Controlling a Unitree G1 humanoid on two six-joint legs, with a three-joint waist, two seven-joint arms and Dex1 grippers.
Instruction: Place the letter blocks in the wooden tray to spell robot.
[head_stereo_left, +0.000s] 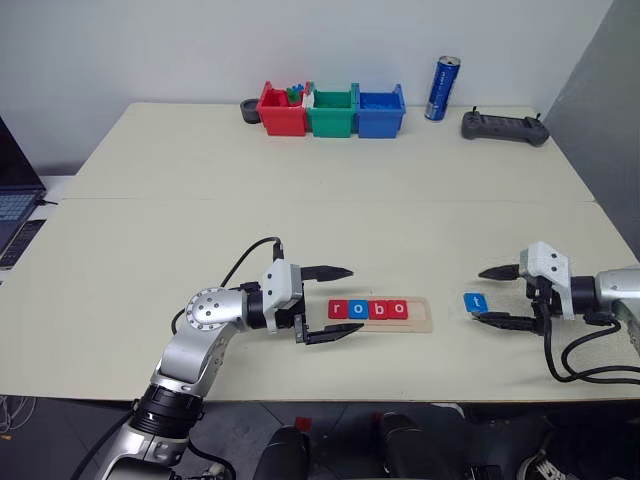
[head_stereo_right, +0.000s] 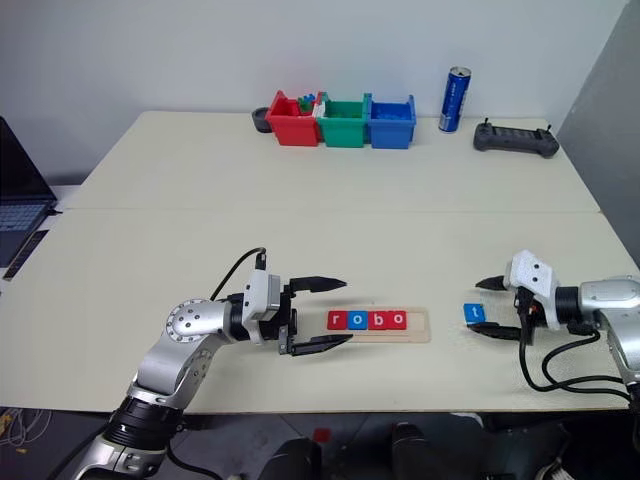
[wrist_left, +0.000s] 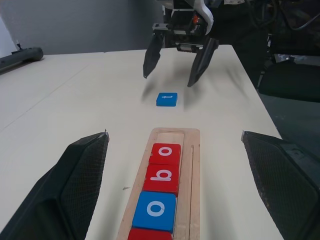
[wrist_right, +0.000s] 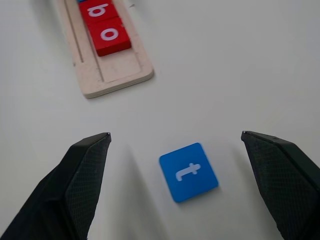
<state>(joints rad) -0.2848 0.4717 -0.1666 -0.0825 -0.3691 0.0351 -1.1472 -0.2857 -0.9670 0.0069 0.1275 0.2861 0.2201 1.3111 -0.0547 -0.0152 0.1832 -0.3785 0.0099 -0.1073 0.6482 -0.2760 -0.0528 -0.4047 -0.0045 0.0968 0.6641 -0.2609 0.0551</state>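
Four small flat square letter tiles (head_stereo_left: 369, 309), red, blue, red, red, are seen seated in the long light-wood grooved tray (head_stereo_left: 425, 317) on the cream tabletop (head_stereo_left: 300, 220), reading r, o, b, o. The fifth tile, a blue square marked t (head_stereo_left: 475, 301), is found lying flat on the tabletop just beyond the tray's empty end. The left gripper (head_stereo_left: 332, 305) is held wide apart at the tray's filled end, and the right gripper (head_stereo_left: 491, 295) is spread empty around the t tile, untouched.
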